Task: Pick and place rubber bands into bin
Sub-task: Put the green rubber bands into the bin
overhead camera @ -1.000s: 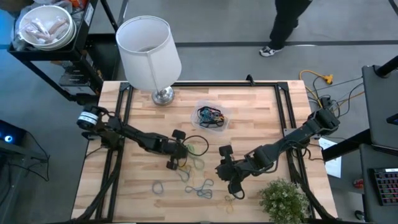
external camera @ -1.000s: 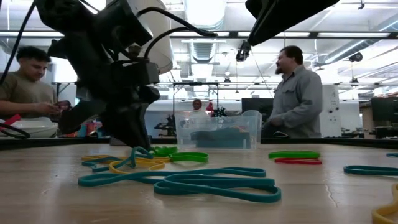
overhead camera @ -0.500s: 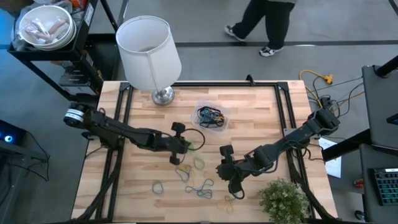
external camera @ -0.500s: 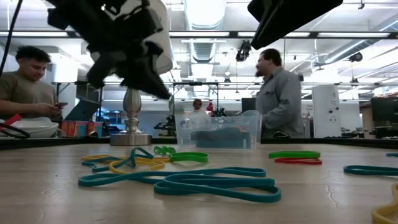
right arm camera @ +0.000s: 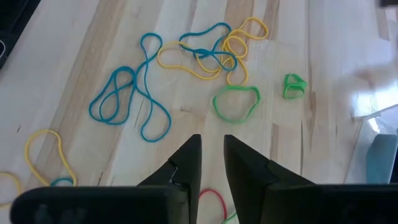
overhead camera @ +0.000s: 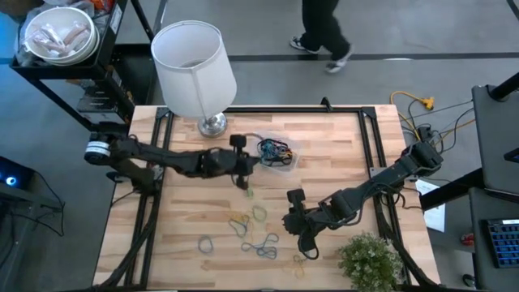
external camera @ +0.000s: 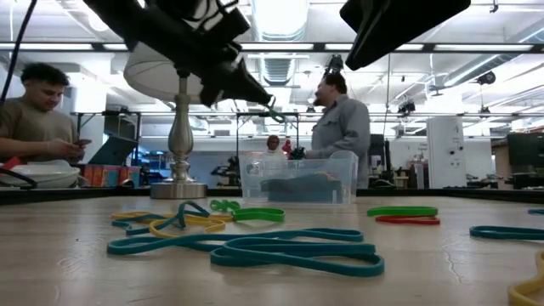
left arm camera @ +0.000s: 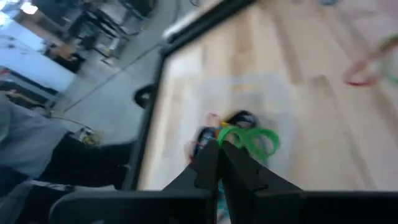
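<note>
The left jaws (left arm camera: 219, 147) are clamped together on a green rubber band (left arm camera: 249, 139), which hangs off their tips as a loose loop. In the high view the left gripper (overhead camera: 242, 166) hangs above the surface (overhead camera: 340, 150) just beside the clear bin (overhead camera: 276, 152), not yet squarely over it.

The chief risk, as I judge it, is a release too soon: with the tips short of the bin's rim, the band would drop onto the wood or drape over the wall. The pinch also looks to hold only a small bit of the loop, so a quick swing could shake it free. A floppy band may cling to a pad after the jaws part and be carried back out.

The bin already holds a dark tangle of bands (overhead camera: 273, 149); a low approach could nudge the light tub sideways.

The right gripper (overhead camera: 297, 224) waits well above the surface near the plant (overhead camera: 369, 259), jaws slightly apart and holding nothing, above the loose bands (right arm camera: 205, 53) yet to be picked.
</note>
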